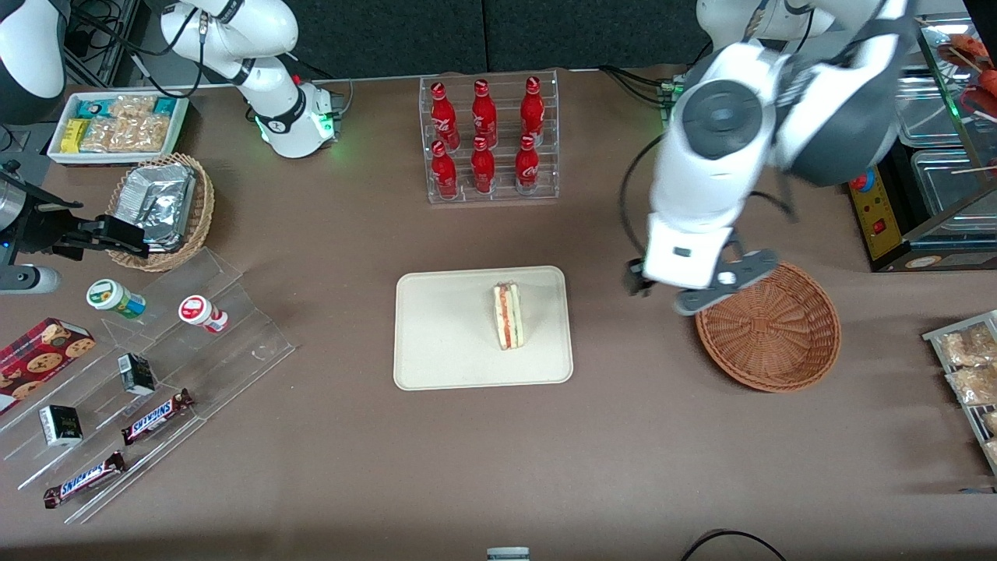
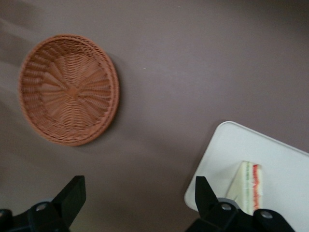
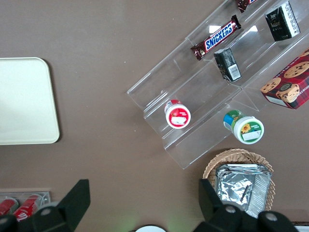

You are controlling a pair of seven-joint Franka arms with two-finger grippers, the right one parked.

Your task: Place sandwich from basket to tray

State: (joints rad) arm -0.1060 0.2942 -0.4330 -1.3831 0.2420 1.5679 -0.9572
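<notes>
On the brown table [image 1: 623, 436] the claw [image 1: 705, 292] hangs spread and empty above the gap between the bare basket and the tray, sandwich [image 1: 508, 315] standing on the tray [image 1: 436, 343] nearby, liable to topple if bumped.

In the front view the working arm's wrist covers the upper left rim of the basket [image 1: 769, 327] and most of the gripper [image 1: 705, 284], so its fingers cannot be made out. In the left wrist view the tray [image 2: 270, 154] runs off the frame edge, and a finger hides one corner of the sandwich [image 2: 247, 186]
</notes>
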